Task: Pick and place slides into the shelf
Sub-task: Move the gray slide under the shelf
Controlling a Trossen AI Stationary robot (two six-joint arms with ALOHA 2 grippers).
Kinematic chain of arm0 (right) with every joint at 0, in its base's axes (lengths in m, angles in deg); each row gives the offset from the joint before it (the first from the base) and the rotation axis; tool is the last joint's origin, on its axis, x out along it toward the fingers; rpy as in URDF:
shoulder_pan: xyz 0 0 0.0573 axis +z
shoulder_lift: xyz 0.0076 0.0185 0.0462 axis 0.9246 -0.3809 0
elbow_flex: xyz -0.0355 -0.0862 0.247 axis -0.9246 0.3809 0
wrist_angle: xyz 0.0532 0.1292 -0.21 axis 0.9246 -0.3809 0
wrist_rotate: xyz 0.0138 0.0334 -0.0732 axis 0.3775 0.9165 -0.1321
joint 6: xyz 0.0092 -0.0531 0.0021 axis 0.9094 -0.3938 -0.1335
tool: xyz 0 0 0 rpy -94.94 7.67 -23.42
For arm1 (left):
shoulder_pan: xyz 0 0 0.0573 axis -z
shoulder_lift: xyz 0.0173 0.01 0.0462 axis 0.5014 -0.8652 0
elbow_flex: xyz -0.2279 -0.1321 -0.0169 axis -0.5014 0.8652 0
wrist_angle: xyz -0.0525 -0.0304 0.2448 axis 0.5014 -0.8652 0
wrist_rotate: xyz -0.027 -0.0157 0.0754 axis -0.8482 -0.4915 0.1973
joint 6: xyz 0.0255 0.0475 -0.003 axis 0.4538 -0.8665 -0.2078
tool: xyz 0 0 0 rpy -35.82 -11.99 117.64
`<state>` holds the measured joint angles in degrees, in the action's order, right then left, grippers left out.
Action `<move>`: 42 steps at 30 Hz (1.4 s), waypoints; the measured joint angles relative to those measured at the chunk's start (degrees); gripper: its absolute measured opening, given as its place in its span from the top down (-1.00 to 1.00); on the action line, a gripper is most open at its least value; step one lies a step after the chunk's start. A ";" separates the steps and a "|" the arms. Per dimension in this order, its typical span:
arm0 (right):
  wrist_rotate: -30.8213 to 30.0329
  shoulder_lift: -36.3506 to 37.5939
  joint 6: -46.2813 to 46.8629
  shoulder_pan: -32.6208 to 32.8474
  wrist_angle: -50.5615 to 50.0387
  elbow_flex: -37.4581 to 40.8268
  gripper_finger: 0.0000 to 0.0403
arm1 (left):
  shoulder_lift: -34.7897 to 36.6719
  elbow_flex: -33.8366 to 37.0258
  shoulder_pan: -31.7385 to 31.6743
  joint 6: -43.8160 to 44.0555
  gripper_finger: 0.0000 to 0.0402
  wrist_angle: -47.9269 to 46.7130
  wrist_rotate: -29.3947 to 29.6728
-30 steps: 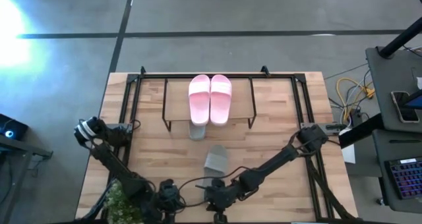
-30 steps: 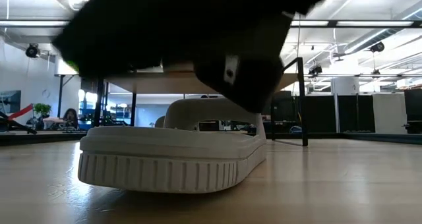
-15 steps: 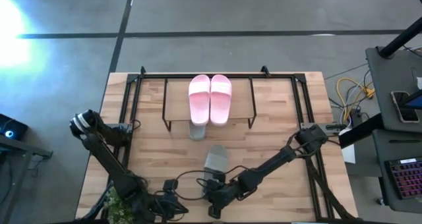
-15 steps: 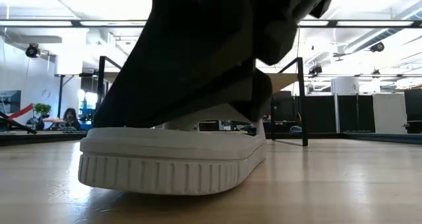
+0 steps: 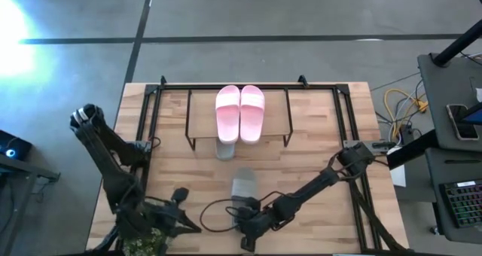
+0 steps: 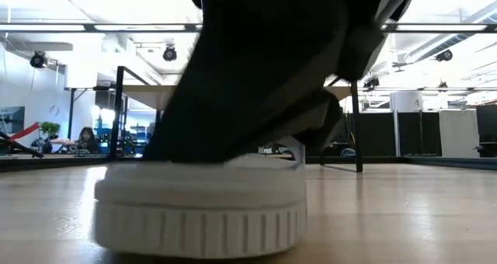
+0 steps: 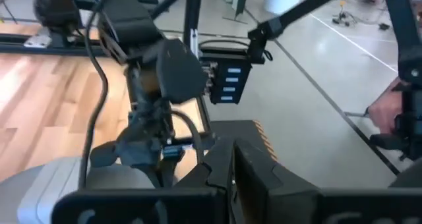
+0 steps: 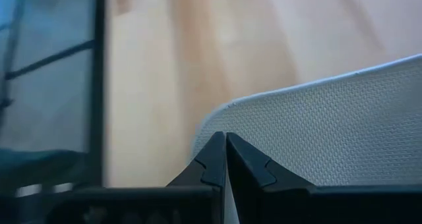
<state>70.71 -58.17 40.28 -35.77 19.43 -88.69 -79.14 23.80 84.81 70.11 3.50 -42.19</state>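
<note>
Right tool [image 8: 225, 159] shut at grey-green slide [image 5: 244, 185] heel edge; left tool [image 5: 178, 211] state unclear.

Right claw [image 8: 225, 159] pinched closed; left arm rising.

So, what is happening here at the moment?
The robot is putting slides on a small shelf. The pink pair already lies on its top board, and one grey-green slide pokes out from under it. The right hand is at the near end of the other grey-green slide, its fingers closed together at the edge. The left hand is rising near the table's front edge.
</note>
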 joint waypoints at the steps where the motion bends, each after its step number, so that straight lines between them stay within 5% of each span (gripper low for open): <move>1: -0.57 -0.01 -0.56 -0.38 -1.11 0.00 0.96 | 0.75 0.00 0.06 0.10 1.00 -0.78 0.52; 8: -5.66 0.28 -2.82 -2.85 -8.84 -0.02 0.96 | 2.57 0.15 0.61 0.14 1.00 -2.04 2.80; 16: -28.64 0.75 4.06 -5.93 -25.64 0.40 0.96 | 0.60 0.11 0.57 0.60 1.00 -2.07 2.84; 22: -35.55 3.20 1.14 -5.28 -28.83 -0.66 0.96 | 0.26 0.24 0.57 0.58 1.00 -2.08 2.85; 30: -35.66 5.95 1.03 0.83 -33.79 -6.53 0.96 | 0.23 0.24 0.52 0.60 1.00 -2.01 2.87; 36: -22.98 6.15 41.64 5.37 -63.75 -10.10 0.96 | 0.23 0.28 0.55 0.63 1.00 -2.03 3.87; 39: -15.77 6.15 59.69 7.34 -70.53 -7.33 0.96 | 0.23 0.28 0.52 0.74 1.00 -1.97 4.18; 42: -7.38 6.17 64.76 7.18 -68.81 -3.26 0.96 | 0.23 0.31 0.51 3.18 1.00 -1.98 5.06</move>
<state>63.33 -52.00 105.05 -28.59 -49.38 -91.95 -78.91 24.11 85.32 73.29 1.52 -37.12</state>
